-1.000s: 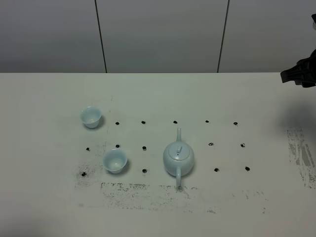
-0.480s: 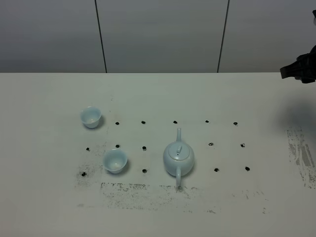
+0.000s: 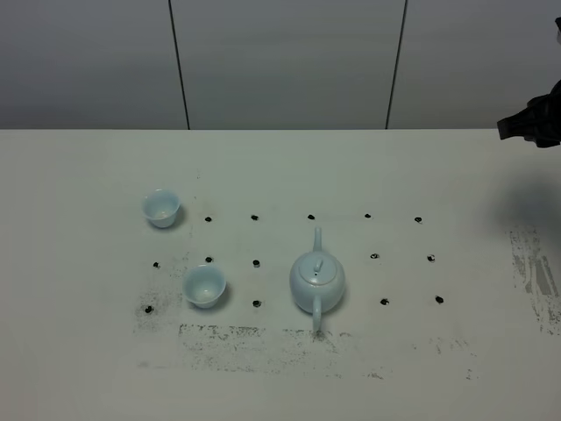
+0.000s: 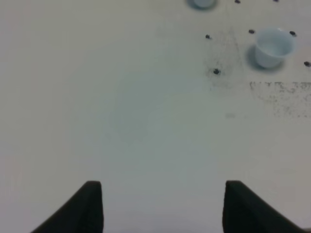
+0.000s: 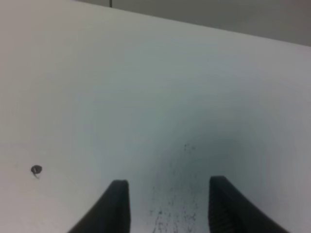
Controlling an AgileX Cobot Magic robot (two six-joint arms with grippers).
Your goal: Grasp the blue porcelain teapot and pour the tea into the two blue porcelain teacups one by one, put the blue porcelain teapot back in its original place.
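Observation:
The blue porcelain teapot (image 3: 316,281) stands upright on the white table, lid on, spout pointing away and handle toward the front. One teacup (image 3: 204,286) sits to its left and the other teacup (image 3: 161,208) farther back left. The nearer cup also shows in the left wrist view (image 4: 273,47), with the edge of the second cup (image 4: 201,3) beyond it. No tea is visible. My left gripper (image 4: 163,206) is open and empty over bare table, out of the exterior view. My right gripper (image 5: 167,206) is open and empty; its arm (image 3: 535,123) is at the far right edge.
The white table (image 3: 88,351) has rows of small black dot marks (image 3: 255,217) around the teapot and cups, and dark scuffed patches along the front (image 3: 254,342) and at the right (image 3: 535,272). A grey panelled wall (image 3: 280,61) stands behind.
The right arm at the far right edge has shifted slightly up and right. The teapot and cups have not moved.

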